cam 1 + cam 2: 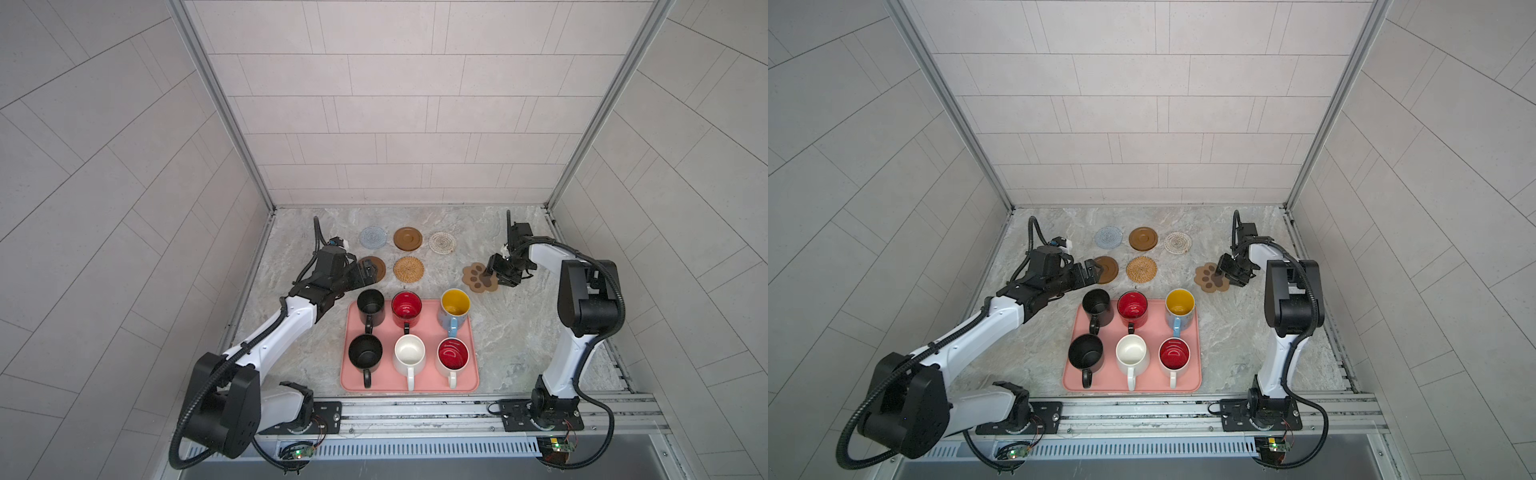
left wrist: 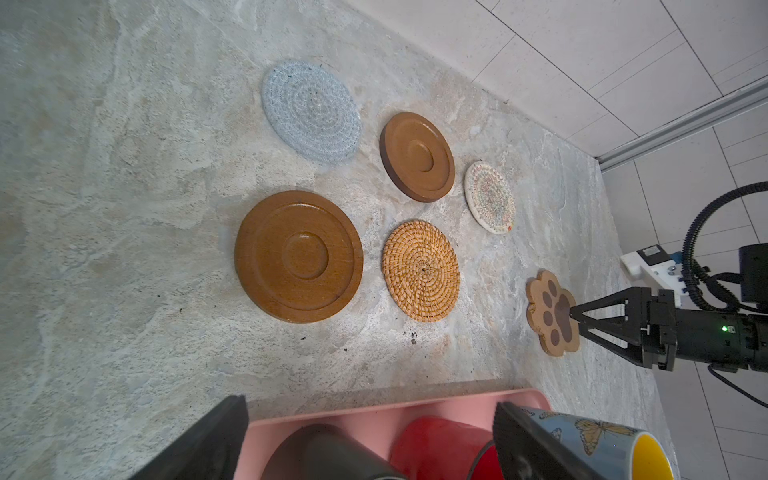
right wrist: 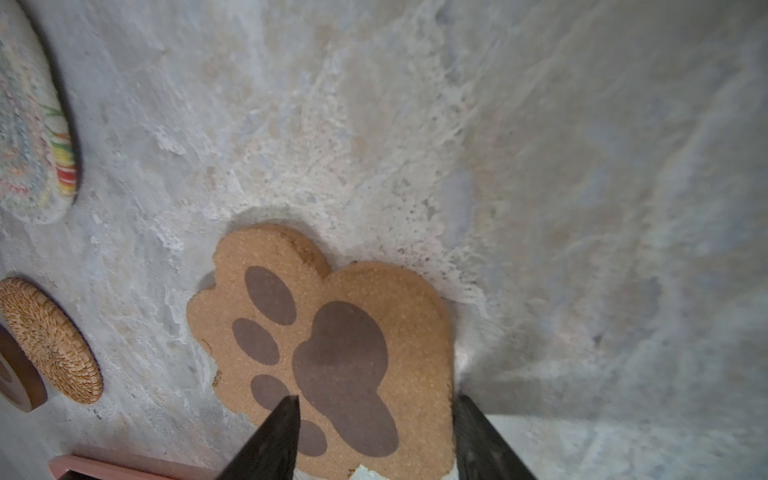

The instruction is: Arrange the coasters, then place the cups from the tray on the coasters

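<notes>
Coasters (image 1: 408,269): five are set in two rows; the paw-shaped coaster (image 1: 480,279) lies apart, straddled by the right gripper (image 3: 378,399), jaws half spread. The left gripper (image 2: 370,415) is spread wide, empty. Six cups (image 1: 409,351) are left on the tray (image 1: 432,382).

Soft, even light fills both top views; shadows are pale. The walls (image 1: 104,166) look bent near the edges. In the right wrist view the marble table (image 3: 602,187) looks blurry, with a grey shadow beside the paw-shaped coaster (image 3: 407,311).
</notes>
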Motion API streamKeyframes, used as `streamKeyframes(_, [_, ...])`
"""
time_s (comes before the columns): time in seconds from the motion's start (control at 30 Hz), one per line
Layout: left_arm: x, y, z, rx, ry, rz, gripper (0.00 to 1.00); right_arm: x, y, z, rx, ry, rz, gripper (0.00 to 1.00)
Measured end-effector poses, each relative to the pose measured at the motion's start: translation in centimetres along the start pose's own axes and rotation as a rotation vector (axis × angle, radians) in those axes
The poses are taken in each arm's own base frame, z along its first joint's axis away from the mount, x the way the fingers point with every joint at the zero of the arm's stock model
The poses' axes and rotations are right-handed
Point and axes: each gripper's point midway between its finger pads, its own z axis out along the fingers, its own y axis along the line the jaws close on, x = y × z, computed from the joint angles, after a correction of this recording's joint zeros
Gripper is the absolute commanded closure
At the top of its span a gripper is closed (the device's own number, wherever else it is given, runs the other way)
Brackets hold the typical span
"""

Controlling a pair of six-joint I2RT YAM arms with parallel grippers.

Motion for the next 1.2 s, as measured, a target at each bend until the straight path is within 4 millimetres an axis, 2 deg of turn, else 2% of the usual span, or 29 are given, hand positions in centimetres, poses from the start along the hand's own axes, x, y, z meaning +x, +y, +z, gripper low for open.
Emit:
streamKeyframes(0.33, [0.0,0.0,0.0,-0.001,0.001,-0.001,0.0,0.6,1.4,0.7,-0.024,0.019,-0.027,0.4])
streamKeyframes(0.67, [0.2,0.1,0.0,-0.004,0.006,-0.002,0.0,0.1,3.6,1.5,-0.023,0.029,-0.087,0.4])
streamKeyframes(1.2, [0.2,0.1,0.0,-0.005,0.008,-0.002,0.0,-0.5,4.8,2.0,0.019,0.056,-0.17,0.4])
